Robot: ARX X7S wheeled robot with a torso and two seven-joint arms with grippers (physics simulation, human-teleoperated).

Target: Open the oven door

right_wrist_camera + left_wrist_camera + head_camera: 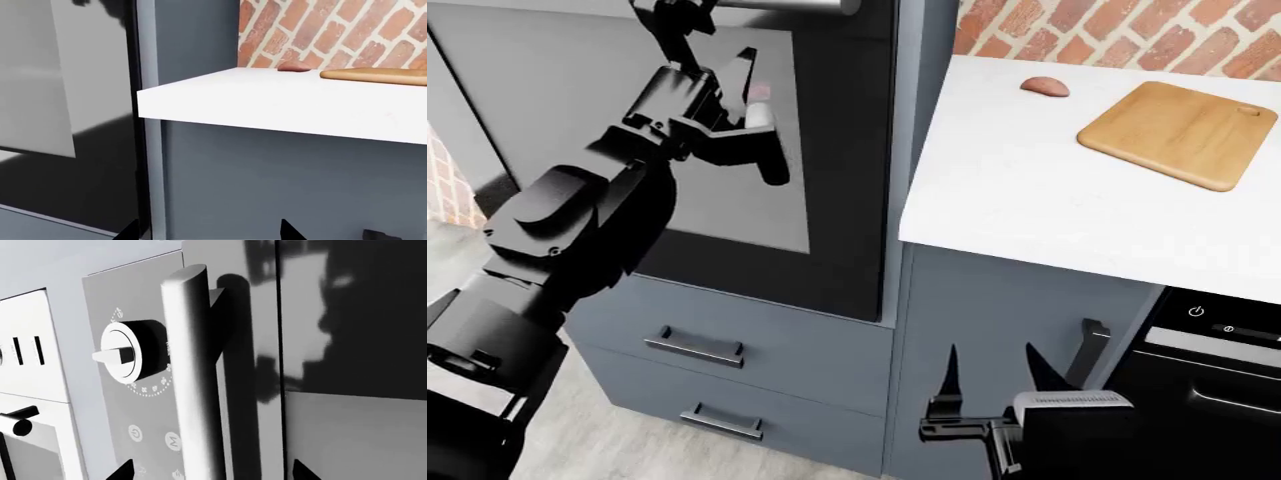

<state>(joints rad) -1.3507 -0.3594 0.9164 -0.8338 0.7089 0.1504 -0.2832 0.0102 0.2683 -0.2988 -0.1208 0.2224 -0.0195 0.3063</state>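
The steel bar handle [193, 380] fills my left wrist view, my left hand [674, 20] spread wide just short of it on the oven door [827, 180], so I judge I must next close round it and pull; my right hand [994, 375] hangs open, idle.

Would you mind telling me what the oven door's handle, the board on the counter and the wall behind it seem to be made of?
The handle looks like brushed steel: a round grey bar with a soft sheen. The board looks like light wood, tan with rounded corners and a matte face. The wall looks like red brick with pale mortar lines, though in a render that could be only a surface pattern.
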